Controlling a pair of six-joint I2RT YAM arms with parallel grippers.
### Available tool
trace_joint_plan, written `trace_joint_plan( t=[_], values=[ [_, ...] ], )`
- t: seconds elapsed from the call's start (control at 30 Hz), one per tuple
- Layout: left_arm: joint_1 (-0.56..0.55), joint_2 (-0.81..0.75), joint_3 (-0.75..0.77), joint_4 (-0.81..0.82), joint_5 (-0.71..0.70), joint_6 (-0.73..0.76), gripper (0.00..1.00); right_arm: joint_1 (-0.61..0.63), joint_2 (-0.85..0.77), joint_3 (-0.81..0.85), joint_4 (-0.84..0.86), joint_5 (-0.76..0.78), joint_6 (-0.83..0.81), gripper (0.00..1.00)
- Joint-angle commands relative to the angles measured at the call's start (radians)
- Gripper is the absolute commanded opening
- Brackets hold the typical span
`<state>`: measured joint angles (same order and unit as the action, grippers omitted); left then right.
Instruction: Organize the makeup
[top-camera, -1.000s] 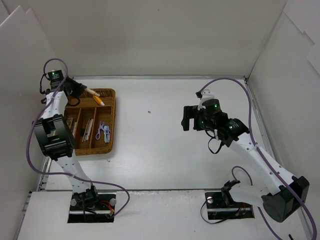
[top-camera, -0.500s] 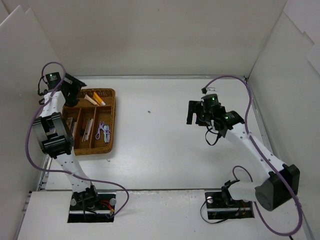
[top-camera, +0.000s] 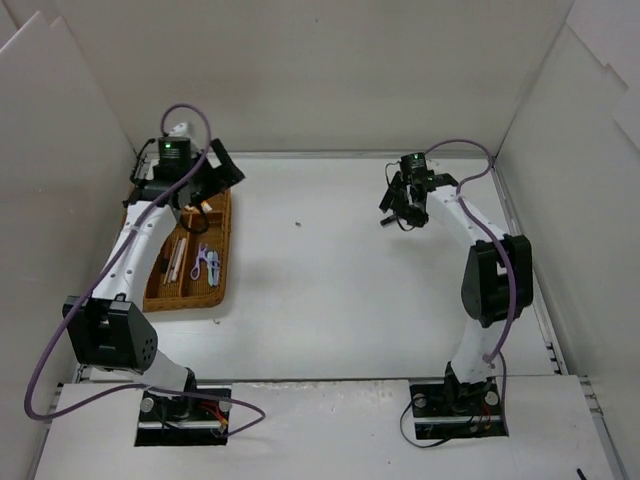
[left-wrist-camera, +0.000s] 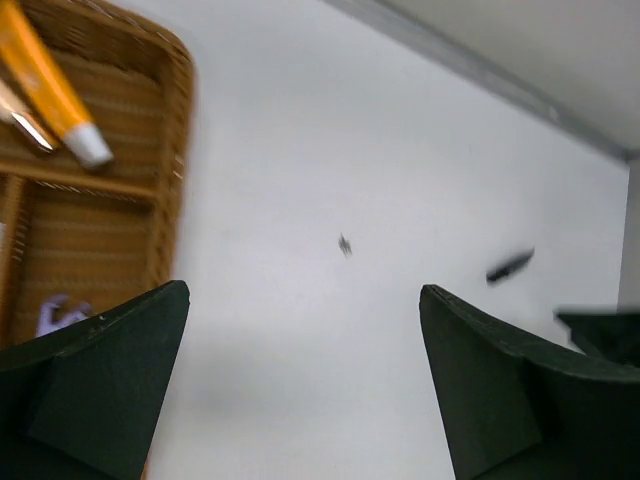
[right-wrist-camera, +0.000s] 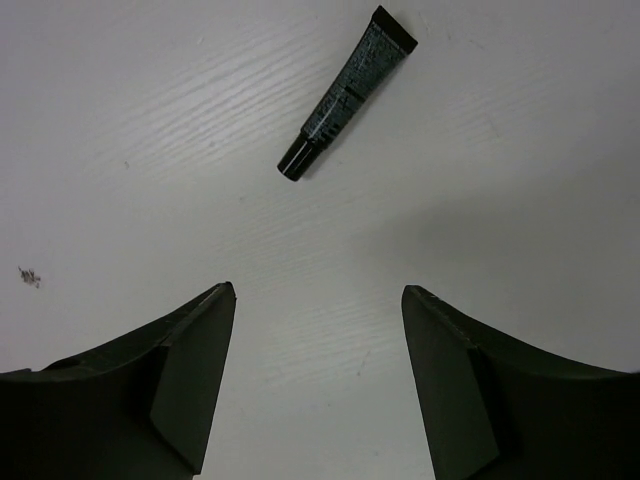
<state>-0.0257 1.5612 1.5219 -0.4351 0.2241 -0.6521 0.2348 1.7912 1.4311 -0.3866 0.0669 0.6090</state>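
Right hand (right-wrist-camera: 318, 300) (jaws apart) hangs apparently above black tube (right-wrist-camera: 345, 94).

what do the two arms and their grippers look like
The left arm and right arm have white links, black joints and a looping purple cable, with a green light near each wrist. The left gripper and right gripper each have two dark wedge-shaped fingers.

I see a white table (top-camera: 330, 300). On it, a wicker tray (top-camera: 226, 255) sits at the far left, a dark tube (right-wrist-camera: 345, 92) lies at the right, and a speck (top-camera: 297, 224) lies between them.
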Motion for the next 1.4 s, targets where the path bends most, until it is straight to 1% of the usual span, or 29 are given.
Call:
trace_joint_plan(
  t=[0.0, 0.07, 0.1, 0.13, 0.23, 0.37, 0.5, 0.57, 0.6, 0.87, 0.9, 0.97, 1.0, 1.03, 1.1, 1.13, 1.17, 1.2, 1.23, 1.27, 1.3, 1.33, 1.37],
  values=[
    [-0.113, -0.090, -0.058, -0.073, -0.060, 0.112, 0.94, -0.011, 0.095, 0.104, 0.002, 0.027, 0.106, 0.64],
    [-0.161, -0.113, -0.083, -0.102, -0.048, 0.141, 0.94, -0.014, 0.147, 0.161, -0.017, 0.040, 0.124, 0.63],
    [-0.181, -0.122, -0.092, -0.122, -0.039, 0.164, 0.94, -0.023, 0.199, 0.182, -0.023, 0.043, 0.141, 0.63],
    [-0.221, -0.125, -0.092, -0.169, -0.035, 0.173, 0.94, -0.022, 0.223, 0.198, -0.032, 0.053, 0.147, 0.62],
    [-0.284, -0.162, -0.132, -0.223, -0.052, 0.201, 0.94, -0.034, 0.296, 0.245, -0.040, 0.045, 0.181, 0.62],
    [-0.318, -0.225, -0.225, -0.215, -0.049, 0.192, 0.95, -0.043, 0.352, 0.293, -0.038, 0.053, 0.218, 0.62],
    [-0.329, -0.233, -0.236, -0.208, -0.037, 0.180, 0.95, -0.051, 0.396, 0.316, -0.041, 0.073, 0.245, 0.60],
    [-0.339, -0.219, -0.217, -0.214, -0.035, 0.183, 0.95, -0.054, 0.410, 0.327, -0.044, 0.070, 0.245, 0.55],
    [-0.339, -0.208, -0.212, -0.217, -0.032, 0.186, 0.95, -0.055, 0.421, 0.328, -0.046, 0.070, 0.244, 0.50],
    [-0.350, -0.182, -0.189, -0.211, -0.017, 0.192, 0.95, -0.048, 0.435, 0.316, -0.063, 0.042, 0.196, 0.26],
    [-0.350, -0.181, -0.190, -0.208, -0.008, 0.193, 0.95, -0.045, 0.432, 0.310, -0.063, 0.034, 0.189, 0.18],
    [-0.350, -0.178, -0.190, -0.200, 0.007, 0.195, 0.95, -0.037, 0.410, 0.298, -0.064, 0.027, 0.152, 0.14],
    [-0.350, -0.176, -0.192, -0.186, 0.033, 0.195, 0.95, -0.035, 0.399, 0.292, -0.063, 0.010, 0.129, 0.08],
    [-0.350, -0.179, -0.196, -0.174, 0.053, 0.197, 0.95, -0.023, 0.386, 0.278, -0.061, 0.004, 0.101, 0.05],
    [-0.350, -0.181, -0.203, -0.128, 0.115, 0.187, 0.96, 0.017, 0.332, 0.266, -0.057, -0.006, -0.016, 0.00],
    [-0.350, -0.179, -0.207, -0.113, 0.136, 0.181, 0.96, 0.033, 0.306, 0.241, -0.051, -0.010, -0.062, 0.00],
    [-0.350, -0.176, -0.207, -0.085, 0.153, 0.171, 0.96, 0.073, 0.242, 0.221, -0.037, -0.018, -0.166, 0.00],
    [-0.350, -0.173, -0.207, -0.070, 0.190, 0.148, 0.96, 0.090, 0.206, 0.192, -0.006, -0.035, -0.217, 0.00],
    [-0.350, -0.164, -0.203, -0.060, 0.205, 0.137, 0.96, 0.109, 0.162, 0.122, 0.009, -0.038, -0.256, 0.00],
    [-0.350, -0.161, -0.200, -0.041, 0.230, 0.125, 0.96, 0.147, 0.067, 0.082, 0.029, -0.038, -0.322, 0.00],
    [-0.350, -0.155, -0.195, -0.031, 0.242, 0.100, 0.96, 0.165, 0.022, -0.005, 0.070, -0.059, -0.356, 0.00],
    [-0.350, -0.144, -0.190, -0.022, 0.254, 0.089, 0.96, 0.175, -0.027, -0.047, 0.087, -0.087, -0.376, 0.00],
    [-0.350, -0.139, -0.187, 0.001, 0.280, 0.077, 0.96, 0.196, -0.117, -0.081, 0.101, -0.116, -0.411, 0.00]
  ],
)
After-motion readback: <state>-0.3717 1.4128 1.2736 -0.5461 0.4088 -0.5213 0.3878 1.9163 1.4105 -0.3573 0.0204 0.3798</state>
